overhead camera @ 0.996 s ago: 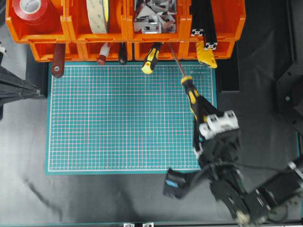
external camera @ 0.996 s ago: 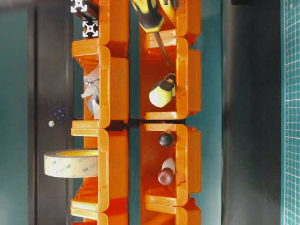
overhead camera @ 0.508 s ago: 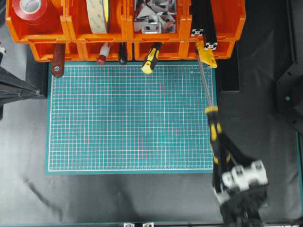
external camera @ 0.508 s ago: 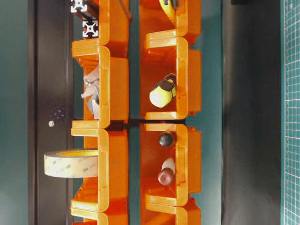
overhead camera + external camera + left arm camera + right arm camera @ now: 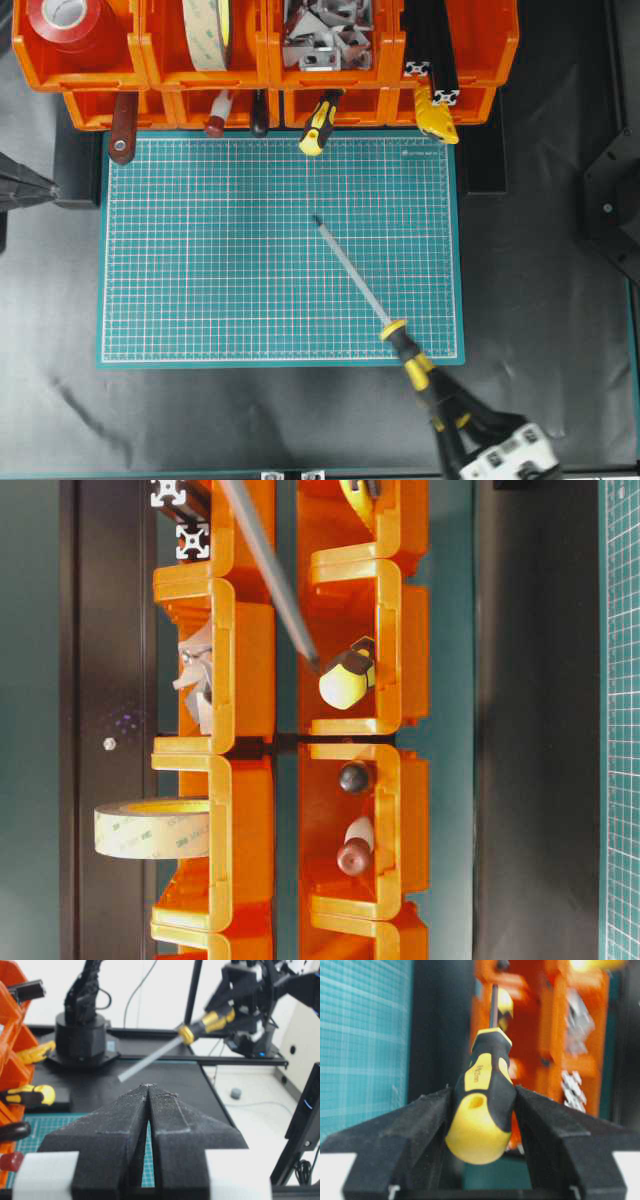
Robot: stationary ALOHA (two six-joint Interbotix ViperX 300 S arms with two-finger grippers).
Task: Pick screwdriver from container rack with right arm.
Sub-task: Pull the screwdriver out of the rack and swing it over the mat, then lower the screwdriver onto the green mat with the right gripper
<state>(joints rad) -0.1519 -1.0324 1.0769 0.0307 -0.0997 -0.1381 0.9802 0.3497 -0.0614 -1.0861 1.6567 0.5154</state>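
Over the mat [image 5: 200,250], screwdriver [image 5: 400,350] swung leftward, clear of rack [image 5: 270,70].

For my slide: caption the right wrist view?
End effector grips the screwdriver handle, orange container rack blurred behind.

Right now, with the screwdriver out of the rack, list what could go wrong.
1. The right hand grips the screwdriver only near the handle's end, so the long shaft could lever it loose.
2. The shaft sticks far out over the green mat; its tip might catch the container rack.
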